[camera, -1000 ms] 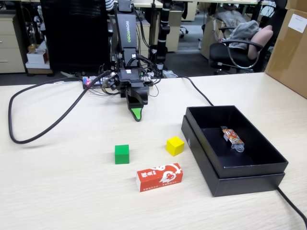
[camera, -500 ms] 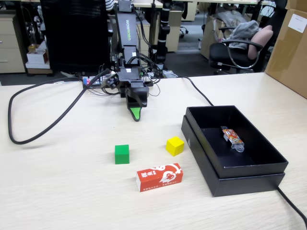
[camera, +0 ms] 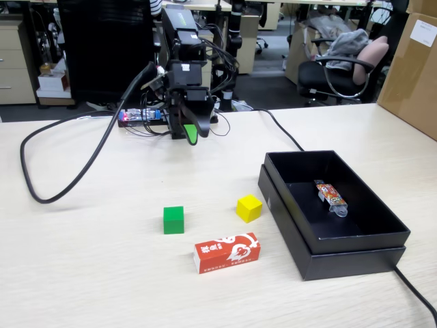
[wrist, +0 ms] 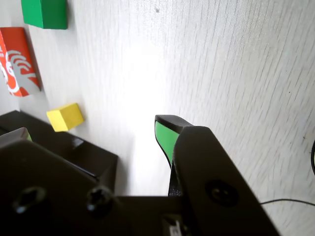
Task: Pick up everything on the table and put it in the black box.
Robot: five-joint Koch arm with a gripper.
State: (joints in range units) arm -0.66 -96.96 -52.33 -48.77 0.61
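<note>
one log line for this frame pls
gripper: raised, empty, state unclear | green cube, yellow cube, red carton: on table | black box: wrapped item only

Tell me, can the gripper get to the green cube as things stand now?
Probably yes. The gripper hangs above bare table behind the green cube, and nothing lies between them. The yellow cube and red carton sit apart from it.

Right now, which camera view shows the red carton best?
The fixed view: the red carton lies whole on the table, its white markings readable, in front of the green cube. The wrist view shows only one end of it, cut by the left edge.
</note>
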